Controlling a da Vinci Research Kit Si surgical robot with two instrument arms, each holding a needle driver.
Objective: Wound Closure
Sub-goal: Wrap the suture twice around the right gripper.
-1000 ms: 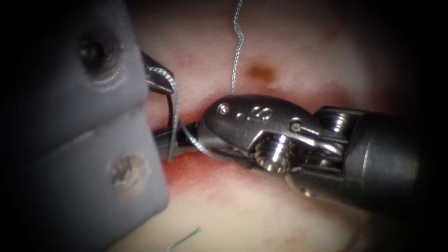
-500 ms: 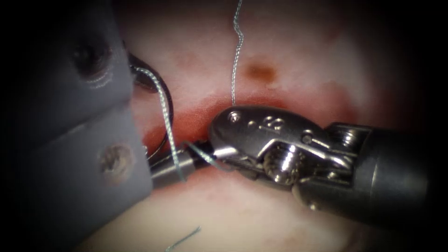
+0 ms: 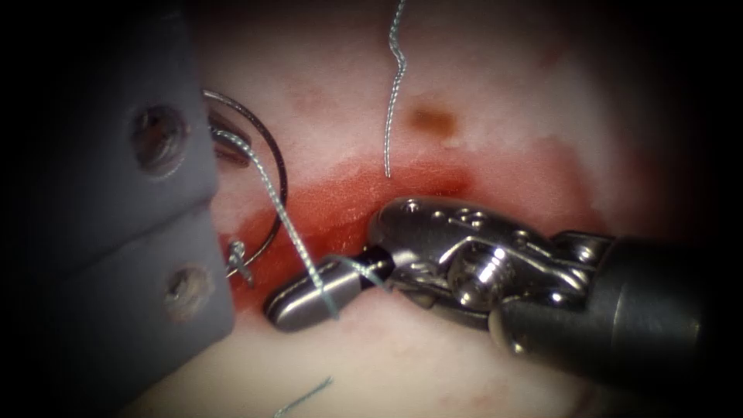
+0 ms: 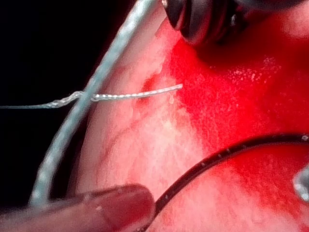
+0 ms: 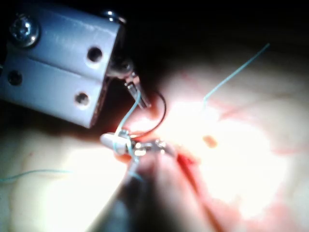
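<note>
Endoscope view. Item: pale pork-belly tissue (image 3: 495,93), with a horizontal red-stained cut (image 3: 348,205) across its middle and red fluid (image 3: 325,209) pooled along it.

Item: right arm's steel needle driver (image 3: 309,296), entering from the right; its jaws look pressed together and lie across the cut's left end, with the blue-grey braided thread (image 3: 290,228) crossing over them (whether the thread is pinched between them cannot be told).

Item: dark curved steel needle (image 3: 275,166), standing as an arc above the tissue at the cut's left end. Its upper end is at the left arm's slim tool tip (image 3: 228,147), which looks closed on it near the thread end; the lower end meets the tissue by a small knot (image 3: 238,255), and whether it enters cannot be told.

Item: loose cut thread end (image 3: 393,85), lying on the tissue above the cut; another short one (image 3: 303,396) lies below.

Left wrist view. Item: left tool's rounded jaw (image 4: 113,205), seen close, the dark needle (image 4: 217,157) curving away from it over red-stained tissue (image 4: 145,145). The thread (image 4: 82,104) runs alongside; a cut thread end (image 4: 140,94) lies across the tissue. The right tool's wrist joint shows over the red patch.

Right wrist view. Item: right tool's bright tip (image 5: 118,141), with thread (image 5: 131,113) rising from it to the left tool (image 5: 135,92); the needle (image 5: 161,116) arcs between the two.
</note>
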